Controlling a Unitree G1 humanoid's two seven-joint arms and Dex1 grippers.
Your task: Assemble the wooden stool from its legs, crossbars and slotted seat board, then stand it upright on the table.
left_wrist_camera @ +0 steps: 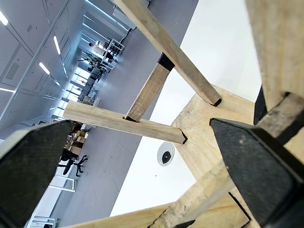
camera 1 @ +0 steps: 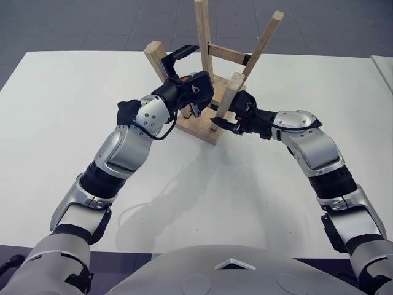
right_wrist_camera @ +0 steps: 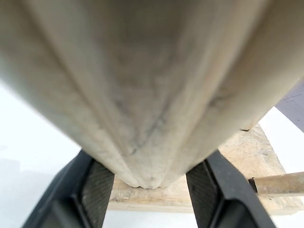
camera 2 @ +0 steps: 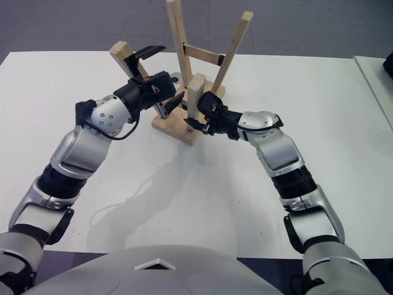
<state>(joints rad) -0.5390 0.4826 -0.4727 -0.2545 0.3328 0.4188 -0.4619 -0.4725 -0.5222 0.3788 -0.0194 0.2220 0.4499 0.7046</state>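
White tabletop (camera 1: 73,110) is carrying the upturned stool (camera 1: 204,37), legs pointing up — right pincer (camera 1: 224,120) is clamping the near leg (camera 1: 232,89) low down, left pincer (camera 1: 190,80) is gaping just beside it.

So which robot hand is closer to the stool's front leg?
Right. The right gripper has its fingers shut around the front leg; the left gripper is open, just to its left.
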